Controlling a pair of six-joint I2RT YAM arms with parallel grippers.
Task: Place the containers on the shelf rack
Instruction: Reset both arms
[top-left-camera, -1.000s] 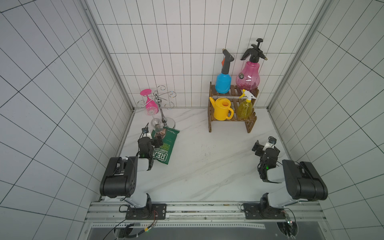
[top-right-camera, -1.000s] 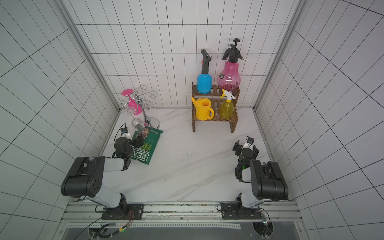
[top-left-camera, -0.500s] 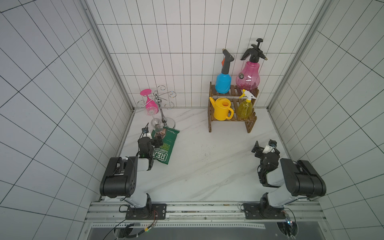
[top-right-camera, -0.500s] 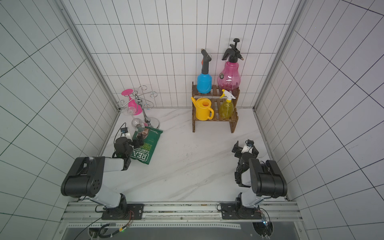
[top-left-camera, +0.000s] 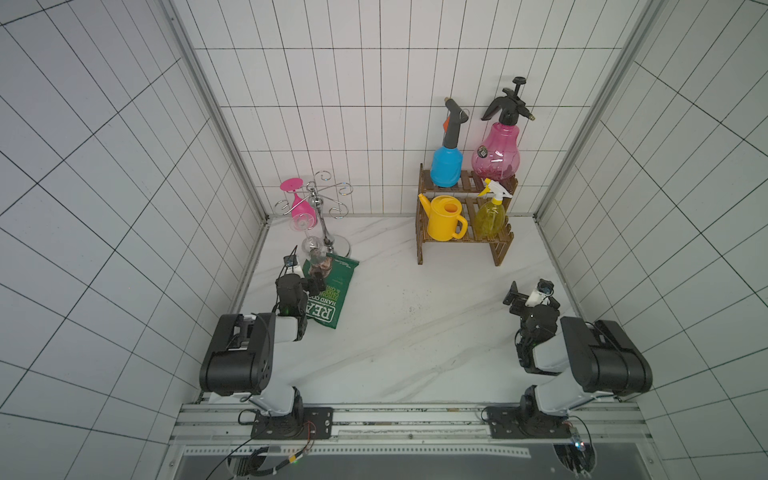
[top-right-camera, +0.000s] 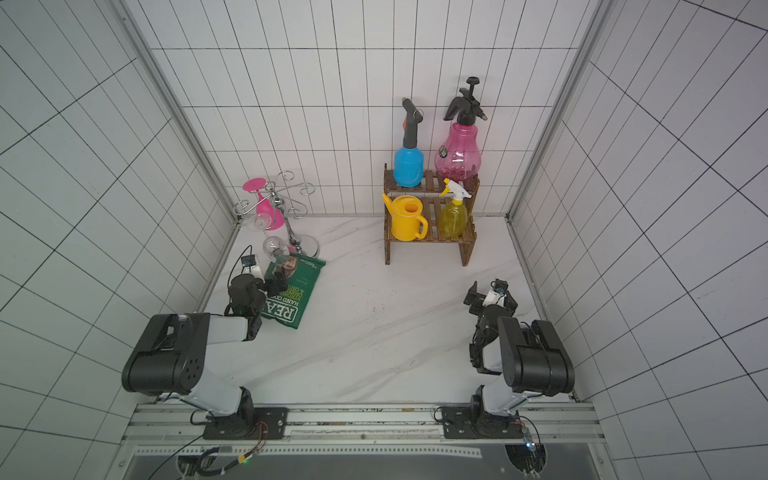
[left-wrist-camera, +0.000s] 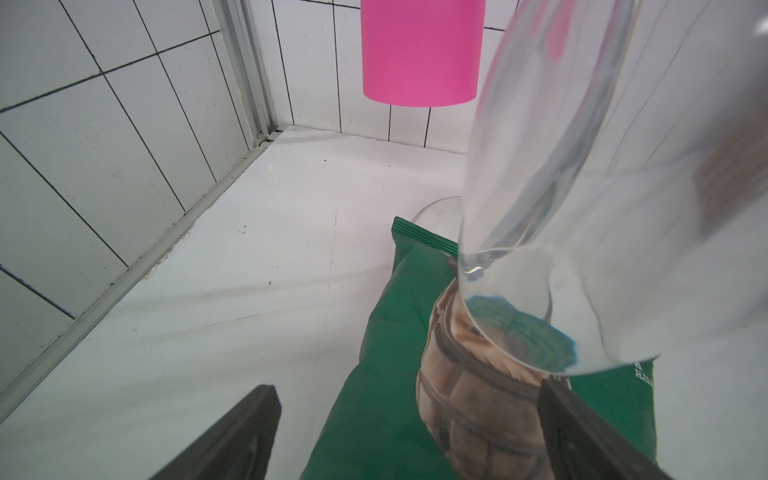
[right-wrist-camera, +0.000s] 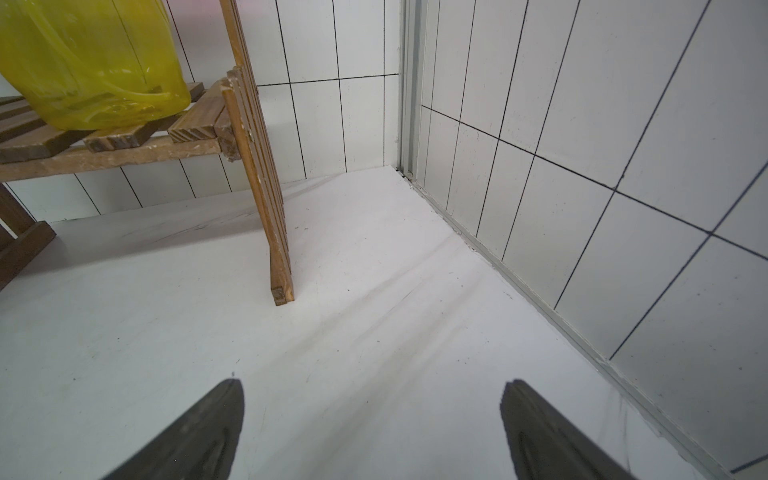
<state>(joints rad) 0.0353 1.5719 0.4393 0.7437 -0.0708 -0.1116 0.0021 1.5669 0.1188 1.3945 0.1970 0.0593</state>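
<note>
1. Nearest, the left claw (left-wrist-camera: 407, 388) is seen spread wide with nothing between its fingers. It is held low over the white marbled counter (top-left-camera: 415, 332), at the edge of a flat green snack bag (top-left-camera: 332, 291).
2. The right claw (right-wrist-camera: 374, 384) is likewise spread and empty. It is held over bare counter near the right wall.
3. Just beyond the left claw, a clear glass (left-wrist-camera: 582, 208) is seen over the bag's far end; whether the bag is touched cannot be told.
4. Behind it, a chrome wire glass holder (top-left-camera: 322, 216) is stood on the counter, and a pink wine glass (top-left-camera: 297, 203) is hung upside down from it.
5. Farthest, a small two-tier dark brown wooden shelf rack (top-left-camera: 498, 245) is set against the back wall, towards the right corner.
6. On its lower tier, a yellow-orange plastic watering can (top-left-camera: 444, 218) and a translucent yellow trigger bottle (top-left-camera: 490, 216) are stood side by side.
7. On its upper tier, a blue plastic sprayer with a black nozzle (top-left-camera: 446, 166) and a pink bulbous sprayer with a black pump (top-left-camera: 496, 156) are stood upright.
</note>
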